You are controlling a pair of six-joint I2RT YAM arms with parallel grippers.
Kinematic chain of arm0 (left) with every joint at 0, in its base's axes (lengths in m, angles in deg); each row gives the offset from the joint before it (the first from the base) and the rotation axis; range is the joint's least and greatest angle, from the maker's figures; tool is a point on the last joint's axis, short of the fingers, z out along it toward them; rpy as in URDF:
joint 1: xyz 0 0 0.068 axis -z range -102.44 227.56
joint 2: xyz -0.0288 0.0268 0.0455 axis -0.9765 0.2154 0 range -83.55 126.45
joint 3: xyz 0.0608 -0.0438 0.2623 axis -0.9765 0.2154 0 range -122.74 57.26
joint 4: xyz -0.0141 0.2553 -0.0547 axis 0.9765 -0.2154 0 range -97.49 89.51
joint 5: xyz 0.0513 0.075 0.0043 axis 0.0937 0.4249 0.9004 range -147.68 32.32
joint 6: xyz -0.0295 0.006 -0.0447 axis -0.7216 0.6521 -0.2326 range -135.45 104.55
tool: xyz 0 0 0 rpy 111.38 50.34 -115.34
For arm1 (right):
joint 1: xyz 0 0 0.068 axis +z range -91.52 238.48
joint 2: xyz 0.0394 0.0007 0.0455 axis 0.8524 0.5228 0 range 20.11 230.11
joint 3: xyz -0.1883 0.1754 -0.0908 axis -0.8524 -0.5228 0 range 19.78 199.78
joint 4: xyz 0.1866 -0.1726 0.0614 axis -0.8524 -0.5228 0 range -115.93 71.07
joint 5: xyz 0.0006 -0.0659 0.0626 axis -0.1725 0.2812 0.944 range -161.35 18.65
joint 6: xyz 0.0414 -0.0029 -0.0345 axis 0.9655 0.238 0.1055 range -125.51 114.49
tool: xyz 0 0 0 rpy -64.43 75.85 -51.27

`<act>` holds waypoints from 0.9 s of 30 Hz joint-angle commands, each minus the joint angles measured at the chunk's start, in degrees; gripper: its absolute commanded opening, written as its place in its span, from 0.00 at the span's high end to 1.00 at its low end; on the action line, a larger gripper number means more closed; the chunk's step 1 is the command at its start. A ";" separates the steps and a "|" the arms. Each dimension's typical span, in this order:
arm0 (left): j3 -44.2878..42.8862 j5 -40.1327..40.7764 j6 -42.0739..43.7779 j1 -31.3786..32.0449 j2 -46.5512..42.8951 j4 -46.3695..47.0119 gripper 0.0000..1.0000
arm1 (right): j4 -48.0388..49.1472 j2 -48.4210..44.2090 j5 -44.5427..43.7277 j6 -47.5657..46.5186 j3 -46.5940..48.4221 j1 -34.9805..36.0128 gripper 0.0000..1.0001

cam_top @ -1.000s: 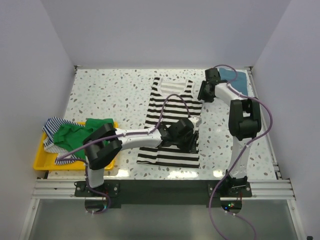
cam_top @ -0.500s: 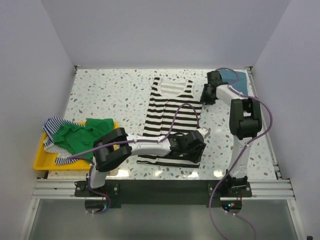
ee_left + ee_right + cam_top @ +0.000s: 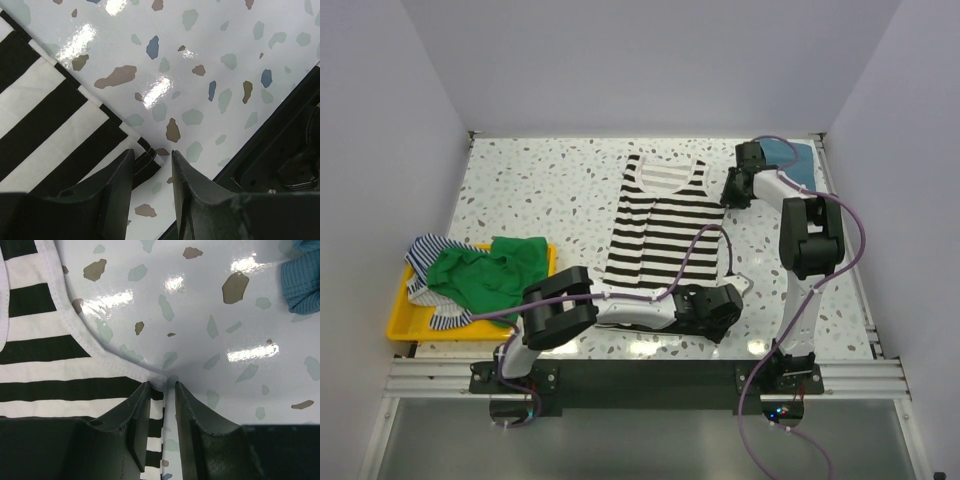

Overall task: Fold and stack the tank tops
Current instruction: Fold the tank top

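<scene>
**Hem corner and armhole straddled**

The striped tank top (image 3: 660, 225) lies flat in the middle of the bench (image 3: 540, 190). The left end effector (image 3: 151, 159), jaws apart, straddles its hem corner by the near edge. The right end effector (image 3: 161, 387), narrowly parted, straddles its armhole seam near the teal top (image 3: 305, 285).

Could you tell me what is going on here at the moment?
Both arms are at the striped top, spread flat on the table. The left gripper straddles its near right hem corner, and the right gripper is at its right armhole edge; neither looks clamped yet. A teal top lies far right, and other tops sit in the tray.
</scene>
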 commanded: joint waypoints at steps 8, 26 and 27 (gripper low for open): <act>-3.22 7.34 0.43 0.94 -0.35 -4.41 0.92 | 1.64 -0.03 1.16 1.01 -1.39 -0.42 0.72; 11.45 1.63 -3.08 -2.22 -15.03 7.45 1.00 | 2.87 -6.98 0.37 2.42 -5.70 -0.33 0.54; 11.63 1.28 -3.17 -2.31 -15.21 7.71 1.00 | 2.87 -6.45 0.37 2.42 -5.70 -0.41 0.58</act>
